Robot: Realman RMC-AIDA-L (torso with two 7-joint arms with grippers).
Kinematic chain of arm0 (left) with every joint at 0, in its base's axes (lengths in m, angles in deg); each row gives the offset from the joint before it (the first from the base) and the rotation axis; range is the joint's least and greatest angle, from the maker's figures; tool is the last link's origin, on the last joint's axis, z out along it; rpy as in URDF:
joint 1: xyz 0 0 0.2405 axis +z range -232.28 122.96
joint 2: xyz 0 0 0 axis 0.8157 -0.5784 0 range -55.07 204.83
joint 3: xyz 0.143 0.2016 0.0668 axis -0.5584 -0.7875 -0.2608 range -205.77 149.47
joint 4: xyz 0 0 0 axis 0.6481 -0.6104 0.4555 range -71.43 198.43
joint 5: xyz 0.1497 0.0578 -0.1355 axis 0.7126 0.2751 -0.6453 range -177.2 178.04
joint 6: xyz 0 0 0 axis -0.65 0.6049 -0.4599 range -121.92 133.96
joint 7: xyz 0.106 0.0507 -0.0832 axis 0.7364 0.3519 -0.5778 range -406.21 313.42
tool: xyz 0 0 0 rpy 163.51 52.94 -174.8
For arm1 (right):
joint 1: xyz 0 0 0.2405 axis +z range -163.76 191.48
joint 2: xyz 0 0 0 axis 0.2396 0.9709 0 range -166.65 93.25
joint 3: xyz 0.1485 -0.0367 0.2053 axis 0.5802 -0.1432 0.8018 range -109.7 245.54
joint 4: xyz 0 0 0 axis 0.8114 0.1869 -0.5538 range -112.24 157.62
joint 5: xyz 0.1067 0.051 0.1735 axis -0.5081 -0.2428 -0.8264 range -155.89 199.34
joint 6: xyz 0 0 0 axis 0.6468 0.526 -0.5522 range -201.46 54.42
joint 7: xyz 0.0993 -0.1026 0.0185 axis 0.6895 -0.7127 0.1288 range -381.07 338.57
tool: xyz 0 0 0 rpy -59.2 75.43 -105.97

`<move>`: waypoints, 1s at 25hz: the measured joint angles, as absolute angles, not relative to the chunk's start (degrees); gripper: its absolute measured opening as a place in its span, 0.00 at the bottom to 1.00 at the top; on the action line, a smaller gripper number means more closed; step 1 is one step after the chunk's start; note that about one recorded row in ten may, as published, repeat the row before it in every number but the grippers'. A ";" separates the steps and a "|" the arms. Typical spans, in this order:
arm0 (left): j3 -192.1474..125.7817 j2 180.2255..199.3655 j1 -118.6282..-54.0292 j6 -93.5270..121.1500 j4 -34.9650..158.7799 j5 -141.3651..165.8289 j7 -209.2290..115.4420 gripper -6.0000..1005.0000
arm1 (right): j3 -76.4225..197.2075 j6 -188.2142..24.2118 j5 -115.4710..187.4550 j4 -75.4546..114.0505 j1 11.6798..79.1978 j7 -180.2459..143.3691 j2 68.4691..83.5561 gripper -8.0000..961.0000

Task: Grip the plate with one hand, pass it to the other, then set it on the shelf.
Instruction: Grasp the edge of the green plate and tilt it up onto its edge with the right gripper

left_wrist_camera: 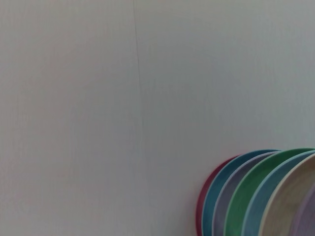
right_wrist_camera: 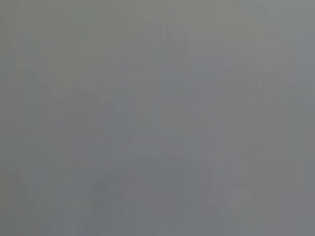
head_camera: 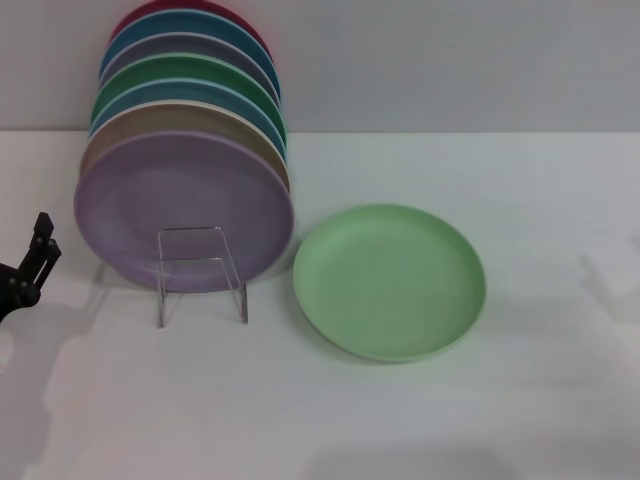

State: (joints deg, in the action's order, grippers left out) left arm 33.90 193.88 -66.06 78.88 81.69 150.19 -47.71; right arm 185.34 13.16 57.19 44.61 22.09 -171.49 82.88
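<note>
The pale mint-green plate (head_camera: 389, 281) lay flat on the white table (head_camera: 520, 420), a little toward four o'clock of the head view's centre, with nothing touching it. At its nine o'clock, just beside its rim, stood the metal wire rack (head_camera: 200, 272), its thin front frame upright and narrower than the plates behind it. A lilac plate (head_camera: 183, 206) leaned on edge against the back of that frame, foremost of a row of plates (head_camera: 190, 85) stacked on edge behind it toward twelve o'clock: tan, light blue, darker green, lavender, blue and a dark red one at the rear, close to the grey wall (head_camera: 460, 60).

The left gripper (head_camera: 38, 250) showed only at the nine o'clock edge of the head view, a slim black shape low over the table, well apart from the mint plate and at the rack's nine o'clock. Its fingers were spread; it pinched nothing visible. The left wrist view showed mostly plain wall, with the rims of the row of plates (left_wrist_camera: 261, 196) at its five o'clock corner.

The right gripper appeared in no view; the right wrist view showed only a featureless grey surface.
</note>
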 joint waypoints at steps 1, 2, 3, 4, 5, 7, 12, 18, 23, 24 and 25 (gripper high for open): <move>33.90 193.88 -66.10 78.88 81.65 150.19 -47.71 0.84 | 185.34 13.50 57.12 44.66 22.18 -171.40 82.87 0.85; 33.92 193.88 -66.13 78.88 81.64 150.19 -47.71 0.84 | 185.40 13.86 57.05 44.70 22.30 -171.29 82.87 0.85; 33.94 193.88 -66.15 78.88 81.64 150.19 -47.71 0.84 | 185.54 14.21 56.98 44.72 22.47 -171.18 82.86 0.85; 33.94 193.88 -66.15 78.88 81.66 150.19 -47.71 0.84 | 185.71 14.62 56.88 44.79 22.70 -170.92 82.85 0.85; 33.91 193.88 -66.18 78.88 81.74 150.19 -47.71 0.84 | 185.86 15.08 56.78 44.88 23.06 -170.56 82.84 0.85; 33.78 193.90 -66.31 78.87 81.88 150.18 -47.71 0.84 | 185.94 15.43 56.66 45.19 24.02 -169.55 82.76 0.85; 33.66 193.97 -67.25 78.50 81.92 150.16 -47.92 0.84 | 185.13 2.27 60.60 56.54 26.65 -151.50 81.98 0.85; 33.84 193.96 -68.21 77.90 81.65 150.18 -48.77 0.84 | 179.94 -22.43 92.27 83.05 29.21 -115.61 82.16 0.84; 34.30 193.85 -68.63 77.60 81.54 150.08 -49.27 0.84 | 175.90 -24.55 126.36 97.56 32.58 -82.26 82.13 0.84; 34.40 193.83 -68.89 77.54 81.41 149.88 -49.28 0.84 | 175.61 -21.69 139.90 100.13 35.03 -67.92 82.07 0.84; 34.40 193.83 -68.89 77.54 81.41 149.88 -49.28 0.84 | 175.61 -21.69 139.90 100.13 35.03 -67.92 82.07 0.84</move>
State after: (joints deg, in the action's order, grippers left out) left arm 34.40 193.83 -68.89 77.54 81.41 149.88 -49.28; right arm 175.61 -21.69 139.90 100.13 35.03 -67.92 82.07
